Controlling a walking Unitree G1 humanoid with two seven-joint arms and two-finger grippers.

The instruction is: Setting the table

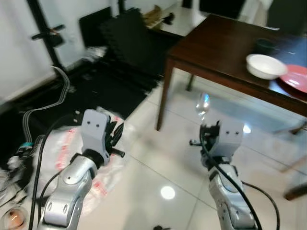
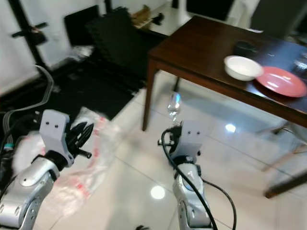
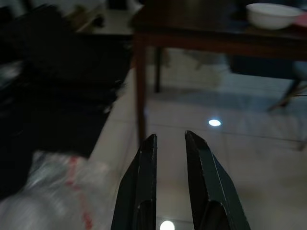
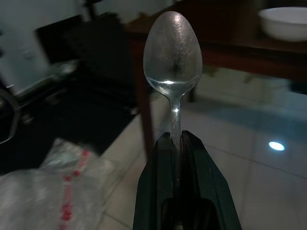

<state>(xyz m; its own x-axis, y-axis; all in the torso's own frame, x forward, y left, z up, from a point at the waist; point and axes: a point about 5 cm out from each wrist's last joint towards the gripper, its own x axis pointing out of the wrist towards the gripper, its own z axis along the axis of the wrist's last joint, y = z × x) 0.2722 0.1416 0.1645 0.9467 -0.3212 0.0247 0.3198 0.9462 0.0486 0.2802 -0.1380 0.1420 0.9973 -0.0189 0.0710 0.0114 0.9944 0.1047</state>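
Spoon pinched in my right gripper [image 4: 176, 143], short of the table's corner [image 1: 173, 53].
The spoon [image 4: 172, 52] is light, stiff and slick, so I hold its handle; my left gripper [image 3: 170, 153] is slightly parted, empty.

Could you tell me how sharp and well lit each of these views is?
Eye views: bright, slightly blurred, lamp glare on the floor tiles. Right wrist view: dim, spoon sharp in the right gripper. Left wrist view: dark, soft; left gripper holds nothing.

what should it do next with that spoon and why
Probably step closer to the dark wooden table before reaching. The right gripper is shut on the spoon, bowl end out, but it is short of the table edge, over the tiled floor. The white bowl and red plate already sit on the table; the spoon likely belongs beside them.
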